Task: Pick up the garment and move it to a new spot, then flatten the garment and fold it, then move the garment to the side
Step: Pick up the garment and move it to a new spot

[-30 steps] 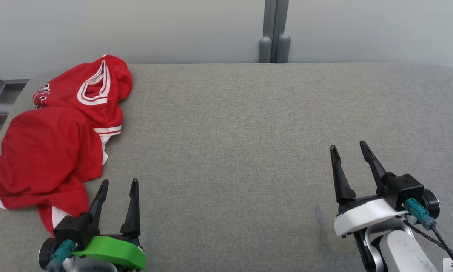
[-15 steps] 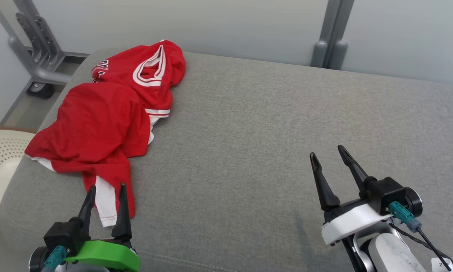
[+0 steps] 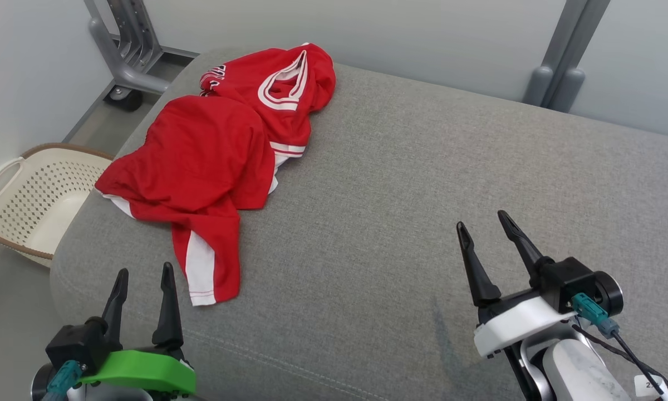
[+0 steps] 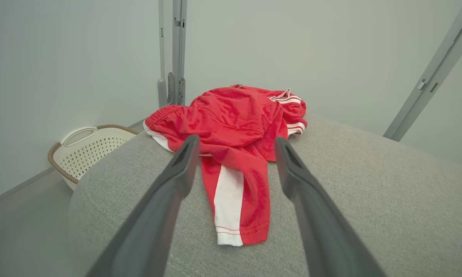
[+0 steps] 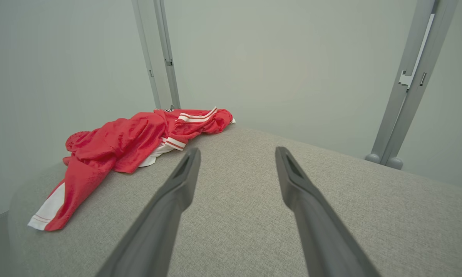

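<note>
1. Garment [image 3: 222,150]: red w/ white trim, crumpled heap in upper left of head view. It lies on the grey padded surface [image 3: 412,184] near its left edge, w/ a basket [image 3: 33,195] on the floor further left.
2. Left gripper [image 3: 145,269] at lower left, right gripper [image 3: 481,219] at lower right: both spread wide, holding nothing, clear of the cloth.
3. Pickup step, prob.: left should go for the bunched middle, not the thin tail. Pinch several layers, lift straight up.
4. Long axis is diagonal: collar at top, white-striped tail pointing down-frame toward left gripper.
</note>
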Tool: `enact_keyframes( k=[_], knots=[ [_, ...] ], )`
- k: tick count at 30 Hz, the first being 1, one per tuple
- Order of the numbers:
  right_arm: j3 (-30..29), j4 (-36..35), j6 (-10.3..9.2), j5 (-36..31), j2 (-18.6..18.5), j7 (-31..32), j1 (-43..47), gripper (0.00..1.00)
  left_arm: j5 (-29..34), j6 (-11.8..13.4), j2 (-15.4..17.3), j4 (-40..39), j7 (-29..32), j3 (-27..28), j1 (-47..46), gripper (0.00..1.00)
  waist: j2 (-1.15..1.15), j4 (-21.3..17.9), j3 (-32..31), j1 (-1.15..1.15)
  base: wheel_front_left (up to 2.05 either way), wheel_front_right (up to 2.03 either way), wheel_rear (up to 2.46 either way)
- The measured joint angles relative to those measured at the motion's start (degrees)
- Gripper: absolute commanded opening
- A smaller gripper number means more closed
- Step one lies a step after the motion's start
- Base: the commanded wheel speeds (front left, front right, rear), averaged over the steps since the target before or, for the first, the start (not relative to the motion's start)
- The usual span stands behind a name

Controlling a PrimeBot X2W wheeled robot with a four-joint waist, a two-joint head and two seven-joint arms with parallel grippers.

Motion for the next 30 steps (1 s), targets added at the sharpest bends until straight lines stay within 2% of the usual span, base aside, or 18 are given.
enact_keyframes(
  k=[6, 13, 16, 22, 30],
  knots=[
    [-0.1, -0.5, 0.0, -1.1, -1.7, 0.0, -1.9, 1.0, -0.8, 0.0, 1.9, -0.7, 3.3, 1.6, -3.1, 1.0, 0.0, -0.8, 1.8, 0.0, 0.0, 0.0, 0.0],
    [-0.4, -3.1, 0.03, -3.2, -3.6, 1.1, -5.9, 1.0, -2.5, -0.1, 5.3, -1.8, 8.3, 3.8, -12.8, 1.0, 0.0, -2.3, 5.1, 0.0, 0.0, 0.0, 0.0],
    [-0.3, -4.5, 0.63, -3.9, -4.2, 1.9, -8.0, 1.0, -2.9, -0.1, 7.0, -1.5, 11.1, 4.9, -17.1, 1.0, 0.0, -3.0, 6.9, 0.0, 0.0, 0.0, 0.0],
    [0.1, -6.7, 1.48, -4.9, -5.2, 3.1, -11.5, 1.0, -6.8, -0.1, 8.5, 2.2, 17.7, 7.3, -24.7, 1.0, 0.0, -4.9, 11.0, 0.0, 0.0, 0.0, 0.0],
    [0.4, -8.9, 2.04, -6.5, -7.1, 5.2, -13.0, 1.0, -11.1, 0.6, 11.3, 9.5, 26.1, 11.4, -29.9, 1.0, 0.0, -8.1, 16.7, 0.0, 0.0, 0.0, 0.0]
  ],
)
